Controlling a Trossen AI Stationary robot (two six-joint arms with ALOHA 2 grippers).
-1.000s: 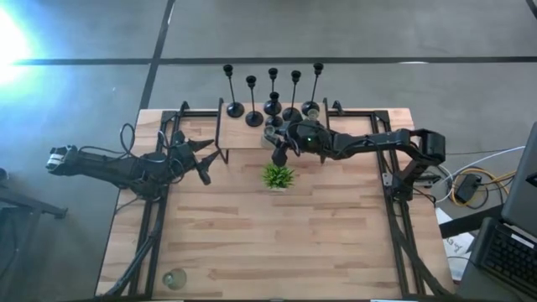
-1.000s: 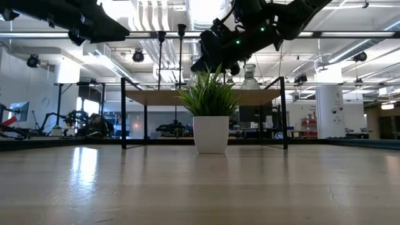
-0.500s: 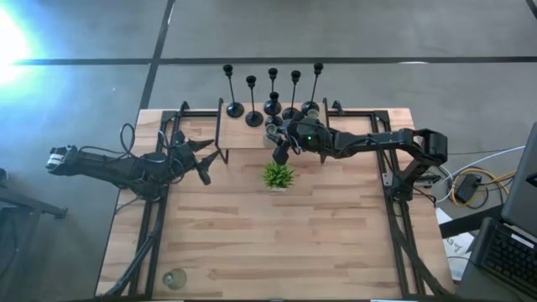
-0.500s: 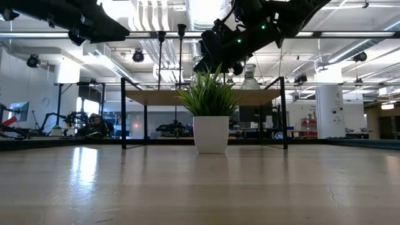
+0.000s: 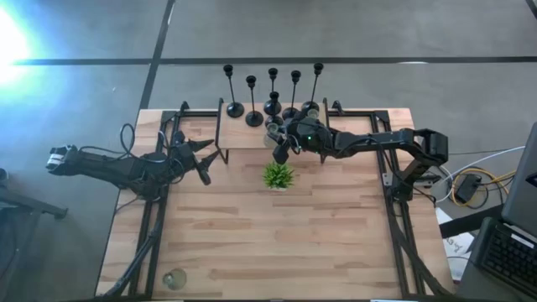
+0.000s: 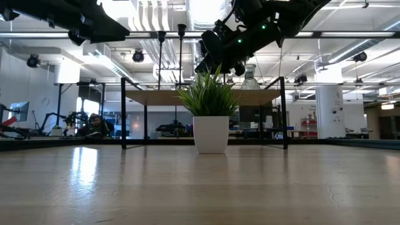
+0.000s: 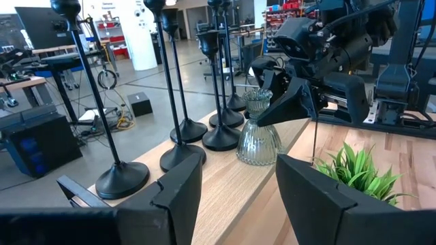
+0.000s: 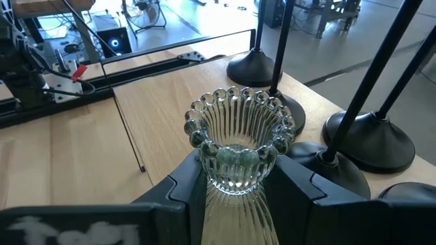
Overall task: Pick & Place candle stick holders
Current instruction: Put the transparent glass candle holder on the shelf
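My right gripper [image 8: 235,187] has its jaws closed on a ribbed glass candle holder [image 8: 238,146] standing on the raised shelf [image 5: 243,134] beside black candlesticks [image 7: 180,102]; my left gripper [image 5: 201,159] waits, jaws released.

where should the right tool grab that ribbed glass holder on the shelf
Grip the glass holder at its narrow neck, just under the beaded rim, where the flared rim would stop it slipping. Come in level from the table side: black sticks crowd its far side. The right tool is already closed on that neck.
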